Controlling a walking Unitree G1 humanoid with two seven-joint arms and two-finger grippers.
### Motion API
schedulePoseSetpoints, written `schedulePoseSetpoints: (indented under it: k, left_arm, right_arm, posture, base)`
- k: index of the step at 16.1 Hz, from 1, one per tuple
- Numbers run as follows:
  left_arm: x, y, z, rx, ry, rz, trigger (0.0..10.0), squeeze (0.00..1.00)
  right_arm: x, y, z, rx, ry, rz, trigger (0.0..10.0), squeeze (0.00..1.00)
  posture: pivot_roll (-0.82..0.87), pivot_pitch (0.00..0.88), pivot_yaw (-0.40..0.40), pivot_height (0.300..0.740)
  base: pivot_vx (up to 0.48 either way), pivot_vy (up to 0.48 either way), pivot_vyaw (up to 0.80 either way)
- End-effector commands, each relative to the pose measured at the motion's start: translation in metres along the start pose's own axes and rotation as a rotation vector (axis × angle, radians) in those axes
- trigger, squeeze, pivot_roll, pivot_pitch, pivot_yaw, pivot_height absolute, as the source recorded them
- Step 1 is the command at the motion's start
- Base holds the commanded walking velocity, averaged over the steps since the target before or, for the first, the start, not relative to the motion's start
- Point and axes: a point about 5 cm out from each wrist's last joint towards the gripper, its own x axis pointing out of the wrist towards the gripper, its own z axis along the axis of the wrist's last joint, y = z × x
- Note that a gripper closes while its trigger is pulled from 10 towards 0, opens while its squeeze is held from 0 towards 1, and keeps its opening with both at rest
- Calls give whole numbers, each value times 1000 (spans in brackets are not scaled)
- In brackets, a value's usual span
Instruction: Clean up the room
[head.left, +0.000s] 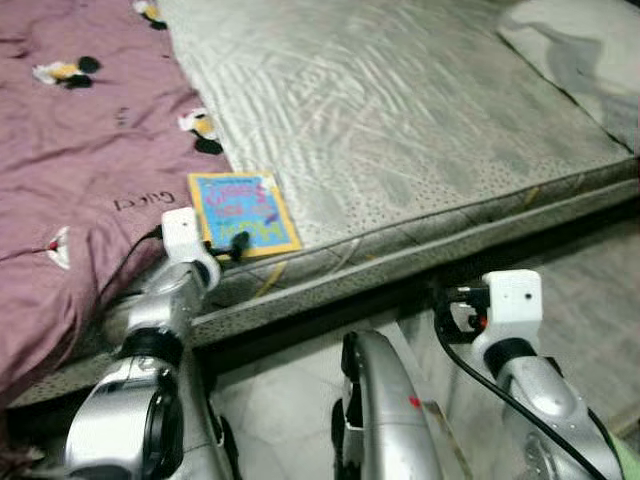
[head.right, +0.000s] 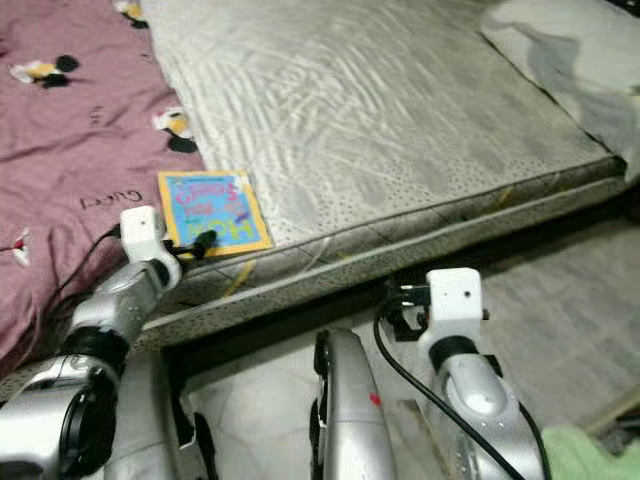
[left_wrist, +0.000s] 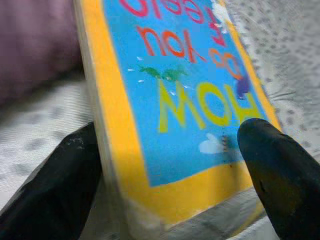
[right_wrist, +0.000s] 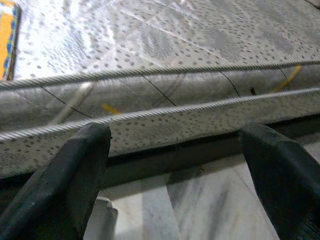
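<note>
The book (head.left: 241, 213), blue with a yellow edge, lies on the mattress (head.left: 400, 120) near its front side. The left claw (left_wrist: 170, 165) has its fingers spread around the book's corner. The right claw (right_wrist: 175, 165) hangs open, low by the mattress side.

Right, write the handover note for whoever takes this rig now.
Left gripper: open, fingers straddling the near corner of the book, not yet closed on it.
Right gripper: open, holding nothing, low in front of the mattress edge.
Book lies flat on the mattress beside the purple blanket.
Done: reach to book.
Left: grasp it, lift, put it away.
</note>
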Motion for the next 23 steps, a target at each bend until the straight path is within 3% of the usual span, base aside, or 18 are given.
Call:
schedulePoseSetpoints:
  k: [1,4,5,6,11,14,23]
  left_arm:
    - [1,-1,-4,-43,11,-12,10000,0]
    - [3,-3,-7,-128,16,-57,10000,0]
    - [4,-4,-6,-162,18,-65,4510,0]
    - [4,-4,-6,-170,13,-61,0,0]
    - [5,-2,-5,-256,-3,-52,0,0]
    - [3,5,-8,-243,4,-41,0,0]
    - [2,13,2,-326,-50,-8,0,0]
  right_arm:
    - [-4,-5,2,-11,0,-20,10000,0]
    - [-7,-5,4,-16,4,-20,10000,0]
    - [-7,-5,5,-18,5,-20,10000,0]
    - [-7,-6,5,-20,5,-22,10000,0]
    - [-3,-8,10,-7,-13,-20,10000,0]
    - [4,2,11,14,-28,26,10000,0]
    - [12,-1,15,18,-58,41,10000,0]
  posture:
    - [-290,212,-101,528]
    - [-309,216,-109,528]
    - [-314,214,-109,528]
    - [-316,211,-109,528]
    - [-292,195,-114,528]
    - [-274,175,-116,528]
    - [-270,141,-119,528]
  base:
    - [0,0,0]
    - [0,0,0]
    - [0,0,0]
    - [0,0,0]
    - [0,0,0]
    - [0,0,0]
    - [0,0,0]
